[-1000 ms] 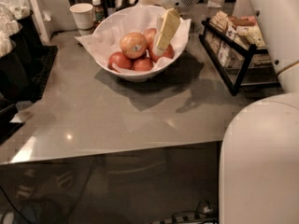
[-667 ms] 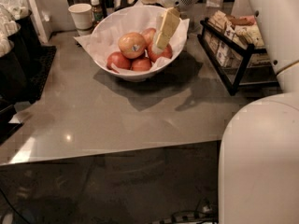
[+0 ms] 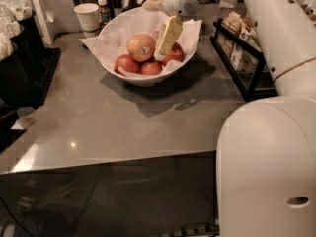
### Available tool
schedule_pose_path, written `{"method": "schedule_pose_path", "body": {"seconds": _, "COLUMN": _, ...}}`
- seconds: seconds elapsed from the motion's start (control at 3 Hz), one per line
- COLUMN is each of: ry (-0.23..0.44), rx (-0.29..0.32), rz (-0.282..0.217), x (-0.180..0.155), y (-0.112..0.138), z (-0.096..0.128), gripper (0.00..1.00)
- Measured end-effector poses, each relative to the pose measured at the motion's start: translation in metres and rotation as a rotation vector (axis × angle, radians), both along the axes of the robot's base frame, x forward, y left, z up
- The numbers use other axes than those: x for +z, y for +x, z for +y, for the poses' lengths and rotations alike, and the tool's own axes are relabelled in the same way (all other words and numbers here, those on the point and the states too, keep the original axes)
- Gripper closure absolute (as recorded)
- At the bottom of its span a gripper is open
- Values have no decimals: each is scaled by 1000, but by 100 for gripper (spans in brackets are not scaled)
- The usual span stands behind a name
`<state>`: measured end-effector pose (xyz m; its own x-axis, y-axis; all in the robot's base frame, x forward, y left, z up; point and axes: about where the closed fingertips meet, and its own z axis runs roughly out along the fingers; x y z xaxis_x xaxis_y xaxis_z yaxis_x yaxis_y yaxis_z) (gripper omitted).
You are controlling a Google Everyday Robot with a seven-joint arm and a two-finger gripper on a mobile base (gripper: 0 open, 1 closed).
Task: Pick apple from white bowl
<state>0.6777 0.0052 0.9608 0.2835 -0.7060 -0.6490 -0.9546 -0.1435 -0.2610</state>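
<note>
The white bowl (image 3: 111, 31), wide and lined with crumpled white paper, stands at the back middle of the grey table. The apple (image 3: 140, 47), large and pale yellowish-orange with a small dark sticker, lies on top of several smaller red apples (image 3: 127, 63) in the bowl. My gripper (image 3: 160, 57) hangs down from the white arm into the bowl. It is just right of the apple, close beside it and over the red apples. Whether it touches the apple does not show.
A white paper cup (image 3: 87, 17) and a small bottle (image 3: 102, 9) stand behind the bowl on the left. A black wire rack (image 3: 242, 51) of packets is at the right. Dark holders (image 3: 22, 58) line the left edge. My white body (image 3: 266, 172) fills the lower right.
My gripper has shifted a little to the left, closer to the large apple. The bowl and the apples have not moved.
</note>
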Motion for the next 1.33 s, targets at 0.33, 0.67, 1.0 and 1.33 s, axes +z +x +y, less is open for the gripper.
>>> {"method": "schedule_pose_path", "body": {"seconds": 0.33, "ry": 22, "rx": 15, "rz": 38, "x": -16, "y": 11, "z": 9, "gripper": 0}}
{"method": "schedule_pose_path", "body": {"seconds": 0.67, "ry": 44, "rx": 14, "rz": 80, "x": -33, "y": 22, "z": 15, "gripper": 0}}
{"method": "schedule_pose_path", "body": {"seconds": 1.0, "ry": 59, "rx": 13, "rz": 122, "x": -50, "y": 29, "z": 20, "gripper": 0}}
{"method": "schedule_pose_path", "body": {"seconds": 1.33, "ry": 75, "rx": 16, "rz": 167, "x": -68, "y": 36, "z": 30, "gripper": 0}}
